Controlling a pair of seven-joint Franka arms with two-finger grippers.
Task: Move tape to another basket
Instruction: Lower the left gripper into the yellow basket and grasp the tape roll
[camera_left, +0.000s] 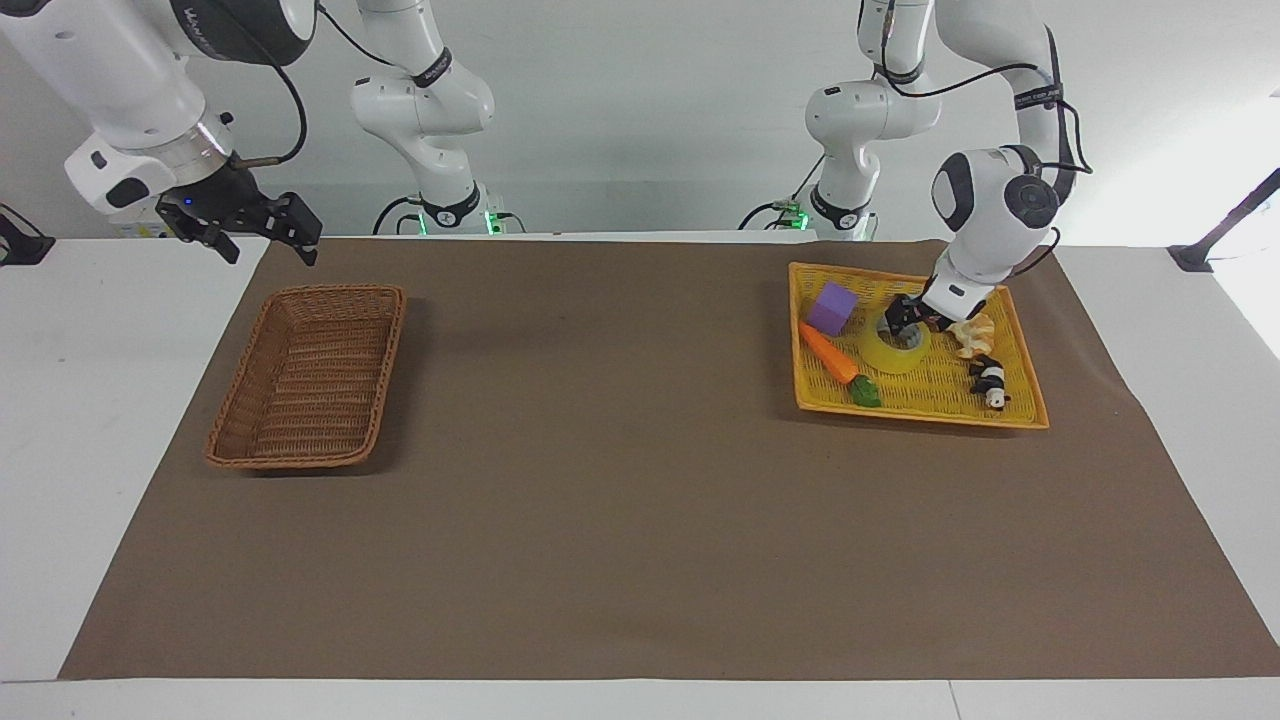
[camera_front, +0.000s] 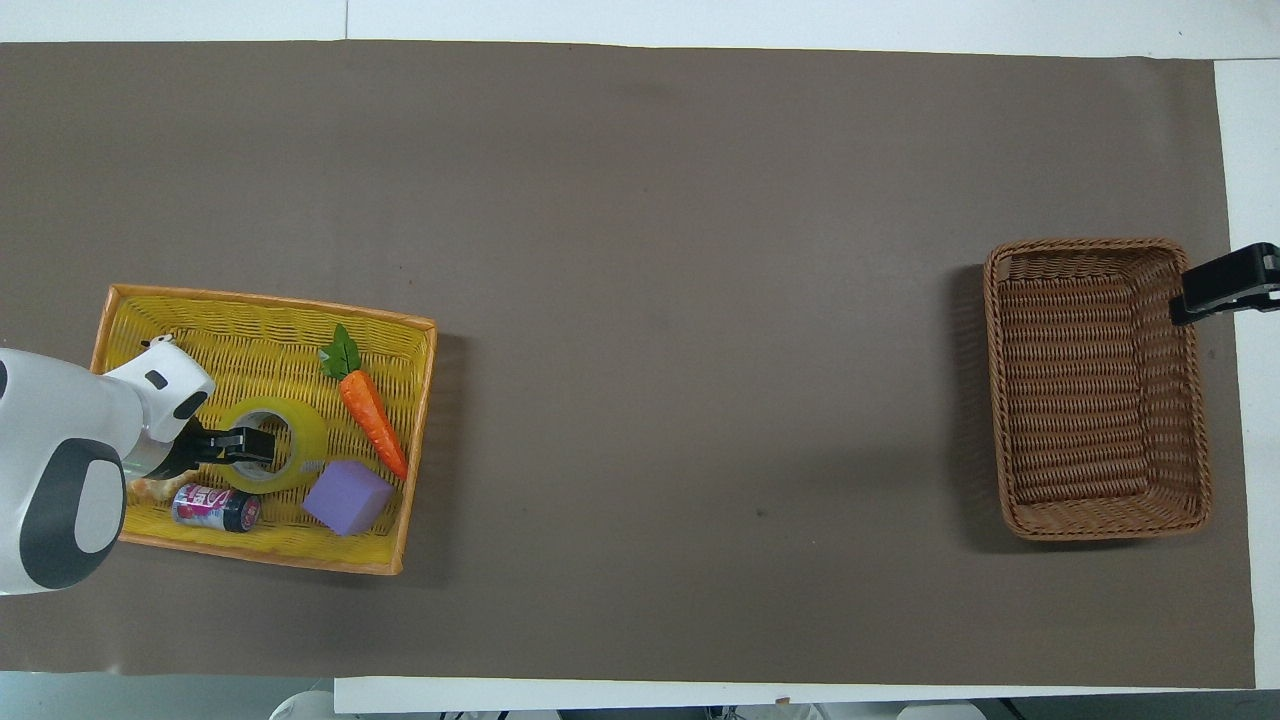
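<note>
The left gripper (camera_front: 245, 446) is down on the tape (camera_front: 300, 430) in the yellow tray (camera_front: 415, 420), fingers astride its wall; whether they pinch it I cannot tell. A carrot (camera_front: 372, 422) and cube (camera_front: 347, 497) crowd the tape. Bare brown mat (camera_front: 700, 350) runs to the basket (camera_front: 1095, 520). The right gripper (camera_left: 265, 232) waits open over that basket's outer edge.
</note>
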